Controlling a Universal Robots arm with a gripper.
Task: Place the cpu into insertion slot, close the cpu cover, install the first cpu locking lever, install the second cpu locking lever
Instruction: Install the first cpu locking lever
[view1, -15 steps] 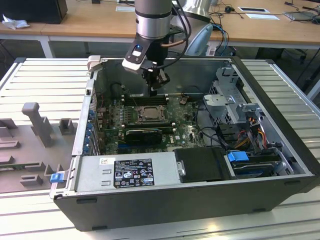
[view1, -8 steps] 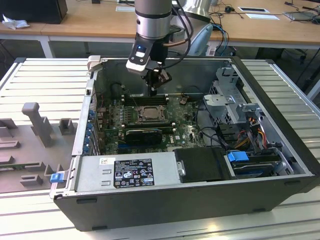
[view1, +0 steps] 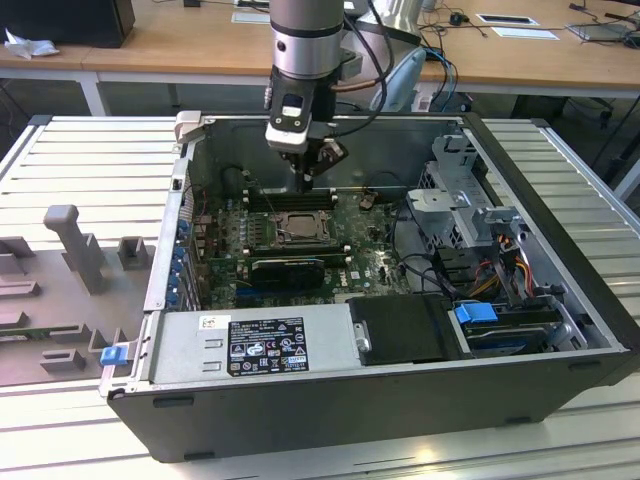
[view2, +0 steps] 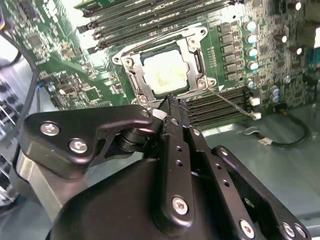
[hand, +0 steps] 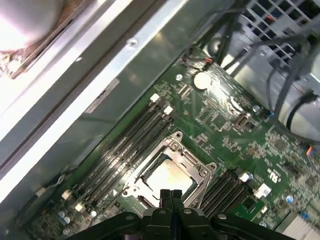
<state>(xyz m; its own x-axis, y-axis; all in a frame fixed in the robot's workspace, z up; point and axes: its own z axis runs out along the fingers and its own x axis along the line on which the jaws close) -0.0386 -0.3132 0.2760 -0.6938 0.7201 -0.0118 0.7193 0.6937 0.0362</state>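
Note:
The cpu (view2: 165, 72) lies flat in the insertion slot (view2: 131, 75) on the green board, its pale metal top showing through the window of the cpu cover (view2: 192, 59). The cover lies down over the chip in both wrist views, cpu (hand: 170, 175) and cover (hand: 196, 161). A thin metal locking lever (view2: 232, 103) sticks out from one corner of the socket over the memory slots. My gripper (view2: 170, 100) hangs just above the socket's edge, fingers shut together with nothing between them. In the exterior view the gripper (view1: 305, 182) is above the socket's far side, cpu (view1: 297, 228).
The board sits deep inside an open computer case (view1: 560, 380). Black memory slots (hand: 127, 142) flank the socket. A power supply (view1: 255, 345) lies along the near wall, a drive cage and cables (view1: 480, 240) at the exterior view's right. Grey fixtures (view1: 75, 250) stand on the table outside.

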